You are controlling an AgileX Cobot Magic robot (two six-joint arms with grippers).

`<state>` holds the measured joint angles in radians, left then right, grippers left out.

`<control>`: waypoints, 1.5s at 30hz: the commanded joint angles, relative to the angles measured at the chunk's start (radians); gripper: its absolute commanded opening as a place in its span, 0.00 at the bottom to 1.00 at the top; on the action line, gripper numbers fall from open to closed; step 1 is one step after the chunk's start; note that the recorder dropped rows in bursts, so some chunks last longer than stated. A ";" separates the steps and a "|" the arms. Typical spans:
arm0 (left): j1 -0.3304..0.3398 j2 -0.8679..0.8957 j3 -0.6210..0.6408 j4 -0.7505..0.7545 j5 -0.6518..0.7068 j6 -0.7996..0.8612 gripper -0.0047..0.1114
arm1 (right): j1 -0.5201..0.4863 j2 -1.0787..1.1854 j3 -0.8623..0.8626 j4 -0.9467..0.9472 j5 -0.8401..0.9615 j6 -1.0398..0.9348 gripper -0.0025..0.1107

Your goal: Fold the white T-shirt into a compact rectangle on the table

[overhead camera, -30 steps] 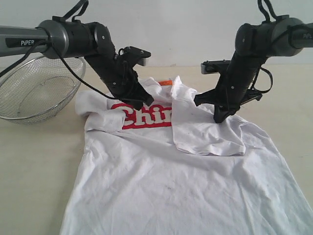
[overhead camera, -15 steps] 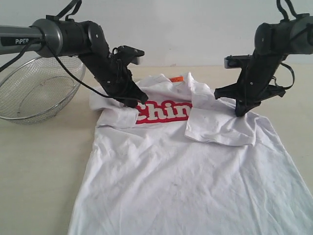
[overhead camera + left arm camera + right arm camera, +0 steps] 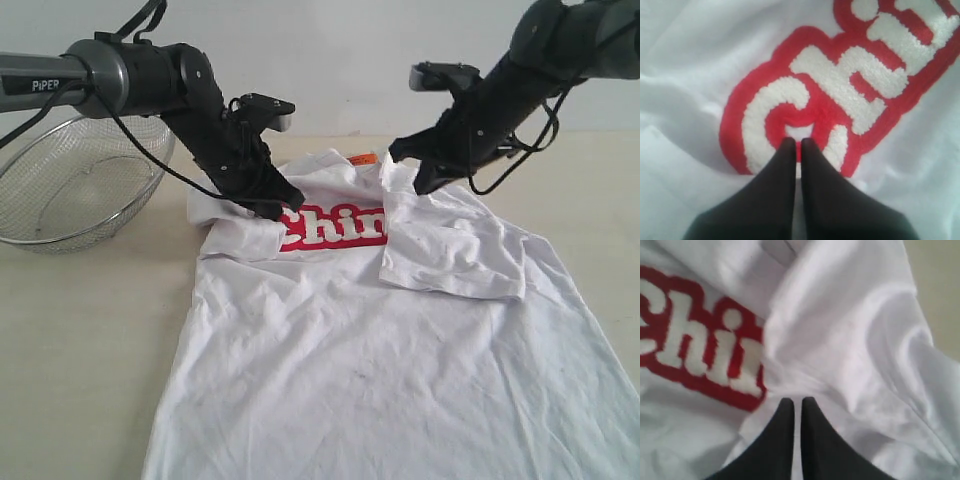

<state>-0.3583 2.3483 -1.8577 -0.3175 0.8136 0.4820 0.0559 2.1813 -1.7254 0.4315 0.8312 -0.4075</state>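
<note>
The white T-shirt point(image 3: 380, 350) lies face up on the table point(image 3: 80, 350), collar and orange tag point(image 3: 362, 159) at the far side. Both sleeves are folded inward; the right one point(image 3: 455, 255) covers the end of the red lettering point(image 3: 330, 228). My left gripper point(image 3: 283, 207) is shut, its tips down on the first letter point(image 3: 840, 90) beside the folded left sleeve point(image 3: 235, 235). In the left wrist view, the left gripper point(image 3: 797, 142) has nothing between its fingers. My right gripper point(image 3: 420, 188), also shut and empty point(image 3: 796, 401), hovers by the right shoulder fold point(image 3: 850, 330).
A silver wire-mesh basket point(image 3: 75, 185) stands at the far left behind the left arm. Bare table runs along the shirt's left side and past its right shoulder. The shirt's hem runs off the near edge of the exterior view.
The shirt first slid to the right with the right arm. Since then the right gripper has lifted off the folded right sleeve and swung left toward the collar. The left gripper stays put.
</note>
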 commanded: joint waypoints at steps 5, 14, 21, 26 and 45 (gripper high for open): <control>0.004 0.016 0.002 -0.073 -0.015 -0.012 0.08 | 0.082 0.070 -0.131 0.027 -0.133 0.026 0.02; 0.004 0.066 0.002 -0.074 -0.041 -0.057 0.08 | 0.105 0.223 -0.311 0.075 -0.007 0.081 0.02; -0.003 0.100 0.002 -0.122 -0.045 -0.010 0.08 | 0.105 0.233 -0.311 0.046 0.100 0.056 0.02; -0.003 0.103 0.002 -0.113 -0.056 -0.019 0.08 | 0.107 0.235 -0.311 0.002 0.195 0.047 0.02; 0.004 0.103 0.002 0.022 -0.066 -0.097 0.08 | 0.107 0.302 -0.309 -0.091 0.312 0.119 0.02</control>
<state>-0.3616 2.4181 -1.8656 -0.3593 0.7580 0.3949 0.1636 2.4581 -2.0341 0.3477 1.1231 -0.2870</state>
